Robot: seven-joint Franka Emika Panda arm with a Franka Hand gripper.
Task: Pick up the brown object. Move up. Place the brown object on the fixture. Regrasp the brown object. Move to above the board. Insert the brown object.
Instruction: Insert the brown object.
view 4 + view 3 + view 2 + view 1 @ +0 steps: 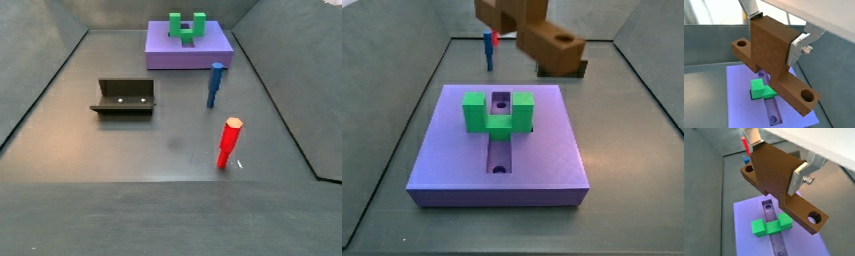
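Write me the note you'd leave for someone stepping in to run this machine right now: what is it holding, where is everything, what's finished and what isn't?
Gripper: shut on the brown object, held in the air above the board, as both wrist views show.
Board: on the floor, with the green U-shaped block straddling its groove.
Fixture: empty, standing apart from the board.
Blue peg and red peg: upright on the floor, untouched.
Done, judging by this: pickup, and apparently the fixture stop and regrasp, though that cannot be confirmed.
Left: lower the brown object and insert it into the board.
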